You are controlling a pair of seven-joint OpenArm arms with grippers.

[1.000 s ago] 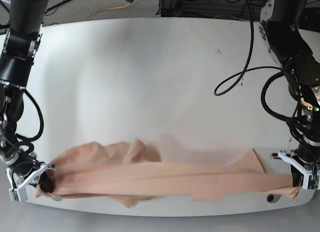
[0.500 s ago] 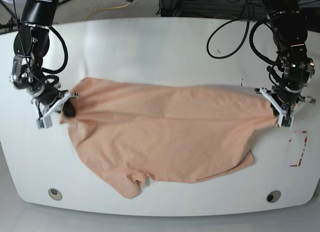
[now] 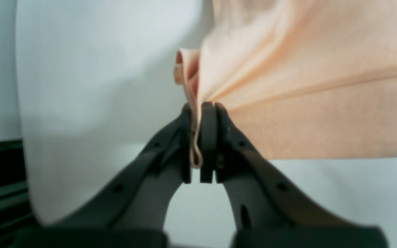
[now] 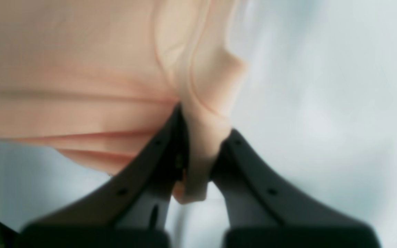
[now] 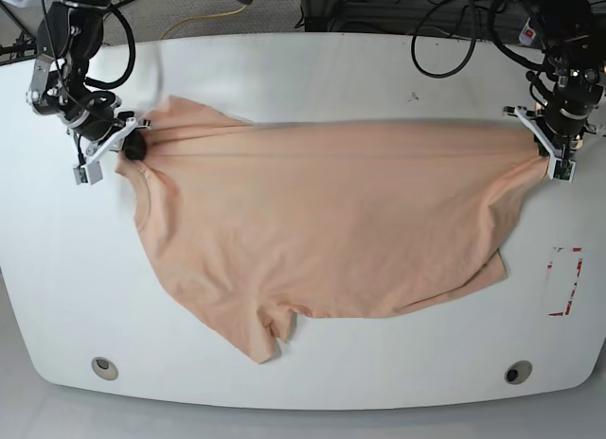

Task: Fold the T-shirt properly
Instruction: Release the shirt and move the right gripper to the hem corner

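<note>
The peach T-shirt (image 5: 322, 221) lies spread across the middle of the white table (image 5: 303, 70), stretched taut along its far edge between both arms. My left gripper (image 5: 549, 153), at the base view's right, is shut on a bunched corner of the T-shirt (image 3: 288, 86), with a thin fold pinched between its fingers (image 3: 208, 137). At the base view's left, my right gripper (image 5: 133, 146) is shut on the opposite corner; the cloth (image 4: 81, 86) wads between its fingers (image 4: 171, 144). A sleeve or hem tip points toward the near edge.
Red tape marks (image 5: 565, 281) sit on the table at the right. Two round holes (image 5: 105, 367) (image 5: 516, 372) lie near the front corners. Black cables (image 5: 454, 42) hang over the back edge.
Both grippers have carried the T-shirt's held corners from the table's near edge toward the back. The cloth has gone from a bunched strip to a wide spread sheet.
</note>
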